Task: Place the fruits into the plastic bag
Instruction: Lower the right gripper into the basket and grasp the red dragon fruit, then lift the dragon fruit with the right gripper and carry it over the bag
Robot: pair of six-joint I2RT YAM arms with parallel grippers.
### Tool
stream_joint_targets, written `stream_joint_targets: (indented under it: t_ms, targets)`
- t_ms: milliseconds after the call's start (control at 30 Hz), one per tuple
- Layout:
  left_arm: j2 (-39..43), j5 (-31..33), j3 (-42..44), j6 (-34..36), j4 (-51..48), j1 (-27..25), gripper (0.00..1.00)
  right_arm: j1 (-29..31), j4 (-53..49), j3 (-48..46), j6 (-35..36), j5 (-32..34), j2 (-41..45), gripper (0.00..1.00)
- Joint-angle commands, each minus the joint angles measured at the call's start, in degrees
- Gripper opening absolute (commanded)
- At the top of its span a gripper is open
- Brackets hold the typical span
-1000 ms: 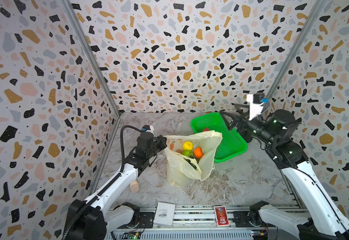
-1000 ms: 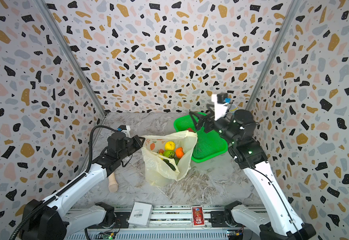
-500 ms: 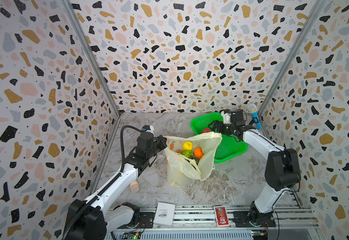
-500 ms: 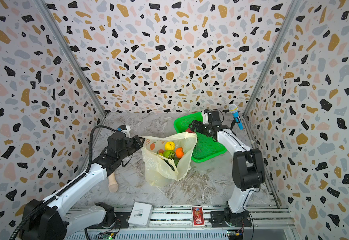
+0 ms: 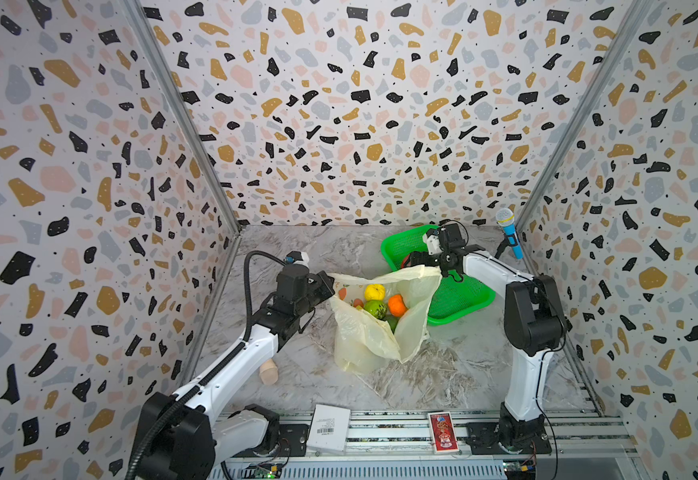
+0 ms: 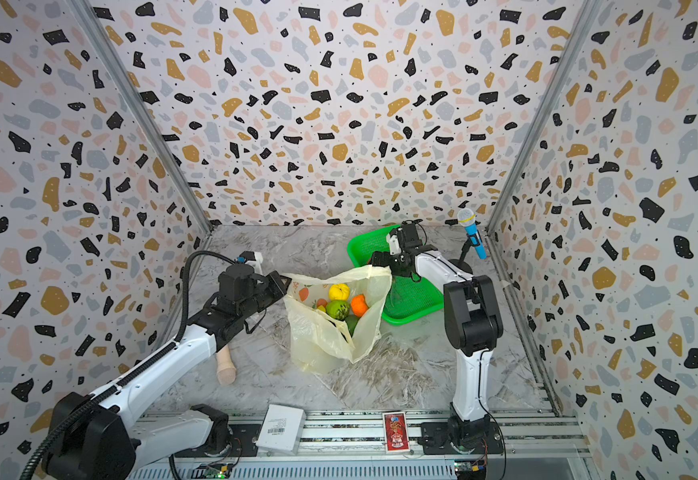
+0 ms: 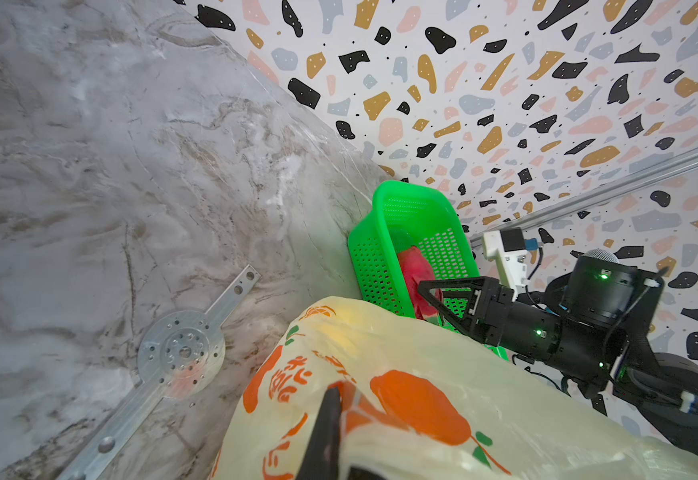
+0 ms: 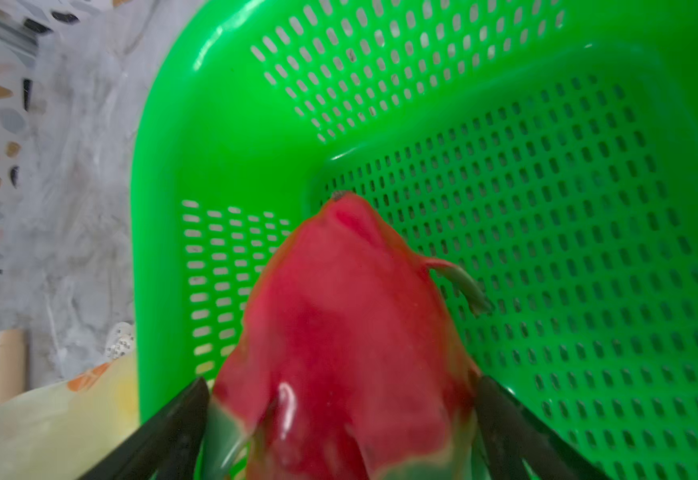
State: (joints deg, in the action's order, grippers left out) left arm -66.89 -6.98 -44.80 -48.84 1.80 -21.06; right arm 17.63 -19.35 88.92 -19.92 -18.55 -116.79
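The pale yellow plastic bag stands open at mid table. Inside it lie a yellow fruit, an orange one, a light green one and a dark green one. My left gripper is shut on the bag's left rim and holds it up. A red-pink fruit lies in the green basket. My right gripper stands open, one finger on each side of this fruit.
A blue toy microphone stands by the back right corner. A wooden peg lies under my left arm. A white box and a red card pack rest on the front rail. A metal disc plate lies left of the bag.
My right arm came down from a raised pose into the basket, its open fingers now round the red-pink fruit. The left arm and the bag have not moved.
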Motion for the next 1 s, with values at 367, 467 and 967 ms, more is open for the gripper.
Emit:
stream_joint_targets:
  t_ms: [367, 467, 967]
  targets:
    - [0.2, 0.6, -1.2, 0.9, 1.4, -0.2, 0.0, -2.0, -2.0, -0.2, -3.1, 2.0, 0.0, 0.36]
    - [0.4, 0.5, -1.3, 1.0, 1.4, -0.2, 0.0, -3.3, 1.1, -4.4, -4.6, 0.6, 6.4, 0.29]
    - [0.8, -0.9, -1.4, 1.9, 0.8, -0.3, 0.0, -4.3, 3.5, -1.2, 0.2, 1.1, 44.7, 0.2]
